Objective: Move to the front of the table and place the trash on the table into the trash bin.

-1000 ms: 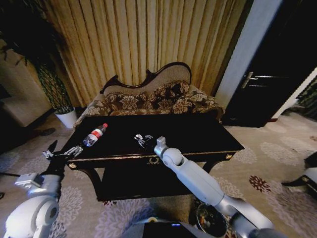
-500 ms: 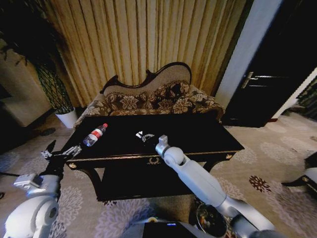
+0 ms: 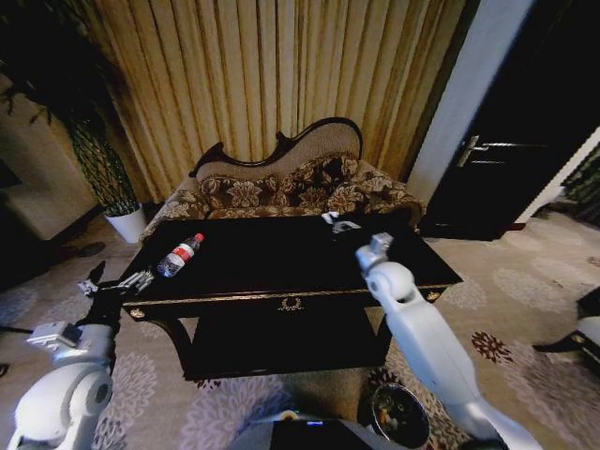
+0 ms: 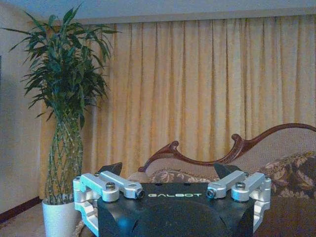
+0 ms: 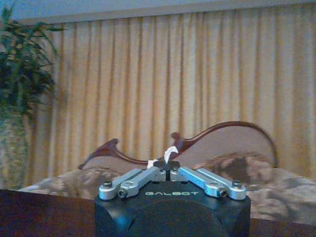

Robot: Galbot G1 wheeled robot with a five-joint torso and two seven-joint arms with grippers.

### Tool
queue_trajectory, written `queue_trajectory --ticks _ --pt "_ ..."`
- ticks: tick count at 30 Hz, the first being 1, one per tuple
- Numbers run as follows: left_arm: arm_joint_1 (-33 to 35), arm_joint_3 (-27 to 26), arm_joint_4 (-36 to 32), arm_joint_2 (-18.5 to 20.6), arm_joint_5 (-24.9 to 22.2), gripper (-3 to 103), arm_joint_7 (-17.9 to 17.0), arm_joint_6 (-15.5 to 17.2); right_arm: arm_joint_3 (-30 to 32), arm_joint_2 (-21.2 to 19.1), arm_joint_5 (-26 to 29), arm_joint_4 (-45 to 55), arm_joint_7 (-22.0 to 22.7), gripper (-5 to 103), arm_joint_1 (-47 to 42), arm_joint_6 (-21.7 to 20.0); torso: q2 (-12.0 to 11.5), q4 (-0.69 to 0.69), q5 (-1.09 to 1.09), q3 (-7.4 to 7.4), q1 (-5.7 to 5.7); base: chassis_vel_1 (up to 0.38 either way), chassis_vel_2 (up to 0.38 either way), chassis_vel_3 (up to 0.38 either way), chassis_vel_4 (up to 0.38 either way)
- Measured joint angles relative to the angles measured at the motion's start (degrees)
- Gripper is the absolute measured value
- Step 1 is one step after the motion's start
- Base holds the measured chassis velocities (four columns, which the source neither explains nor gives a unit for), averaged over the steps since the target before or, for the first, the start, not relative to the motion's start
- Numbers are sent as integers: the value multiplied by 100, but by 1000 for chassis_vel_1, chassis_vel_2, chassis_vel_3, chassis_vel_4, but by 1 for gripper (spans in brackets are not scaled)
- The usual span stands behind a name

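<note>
The right gripper [image 3: 334, 222] is raised over the far right part of the table [image 3: 375, 258], close to the sofa [image 3: 281, 192], with its fingers pressed together on a small white crumpled scrap [image 5: 169, 153] that sticks up from between the tips in the right wrist view; in the head view that scrap [image 3: 328, 217] is a pale speck at the claw, too small to say more about it. Well to the left of this claw, and nearer the robot, the clear bottle with the red label [image 3: 179, 256] lies on its side on the dark tabletop, cap pointing toward the sofa. The left gripper [image 3: 114, 286] hangs just off the table's near left corner, a little beside and below the bottle without touching it, and its fingers [image 4: 111, 170] are spread wide apart with nothing between them. The trash bin [image 3: 399, 418] stands on the patterned carpet far below and behind the right claw, next to the right arm's lower part, its dark liner showing at the rim. A potted plant in a white pot [image 3: 127, 223] stands beyond the left claw by the curtain.
</note>
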Motion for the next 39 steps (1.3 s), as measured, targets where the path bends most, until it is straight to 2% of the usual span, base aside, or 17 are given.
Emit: queue_trajectory --ticks 9,23,39 --pt "-25 27 36 137 -108 100 19 0 280 -199 173 526 -1 0 -601 65 0 3 -1 -1 0 0 0 0 0" --pt "-183 217 24 84 -74 100 32 215 173 -1 -38 561 -1 0 -1029 129 0 3 -1 0 1 15 -18 -15 19" --pt "-108 189 -20 75 -52 100 55 211 237 144 -252 492 -1 0 -1190 271 0 2 0 -1 -1 121 -128 -126 129"
